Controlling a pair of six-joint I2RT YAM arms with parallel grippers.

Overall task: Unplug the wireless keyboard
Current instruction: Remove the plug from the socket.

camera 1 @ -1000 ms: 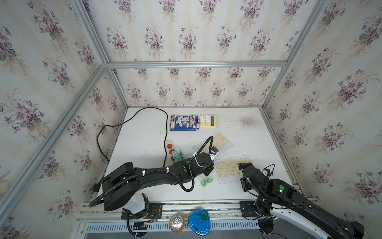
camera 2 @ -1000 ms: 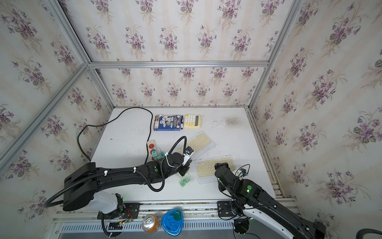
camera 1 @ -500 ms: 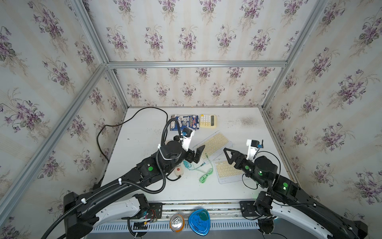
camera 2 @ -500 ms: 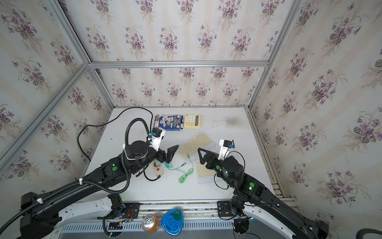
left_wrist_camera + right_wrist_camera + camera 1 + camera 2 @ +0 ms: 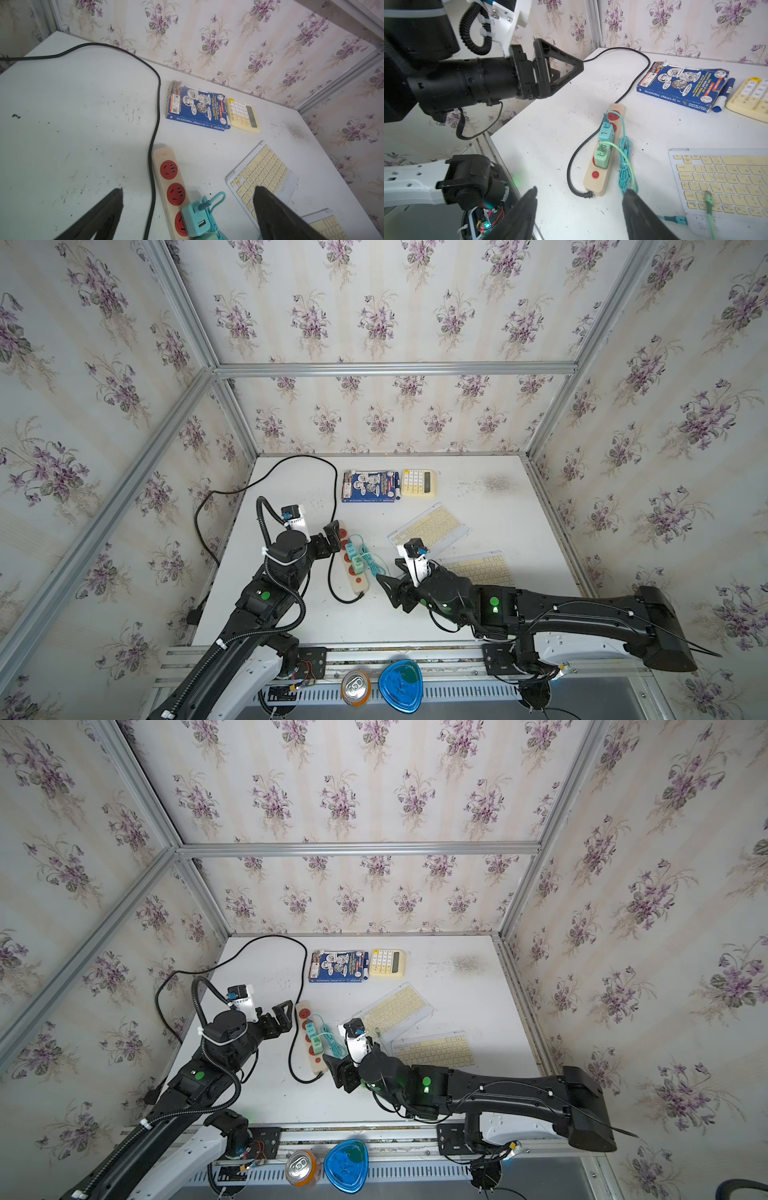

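Observation:
Two cream keyboards lie on the white table: a tilted one (image 5: 430,526) (image 5: 259,172) (image 5: 720,178) and a nearer one (image 5: 478,568). A teal charger (image 5: 194,218) (image 5: 605,133) and a green charger (image 5: 601,155) sit in the beige power strip (image 5: 353,562) (image 5: 311,1038). The green cable's loose plug (image 5: 708,199) rests on the tilted keyboard's keys. A teal connector (image 5: 672,218) lies at that keyboard's edge. My left gripper (image 5: 332,537) (image 5: 188,190) is open by the strip's far end. Just off the strip's switch end, my right gripper (image 5: 388,589) (image 5: 580,190) is open and holds nothing.
The strip's black cord (image 5: 332,489) loops along the table's left and back. A blue book (image 5: 370,487), a marker (image 5: 722,93) and a cream calculator (image 5: 419,482) lie at the back. A can (image 5: 355,686) and a blue lid (image 5: 401,686) sit below the front rail.
My left gripper opened and pulled back left from the near keyboard to the strip's far end. My right arm swung left to the strip's near end, its jaws narrowing somewhat.

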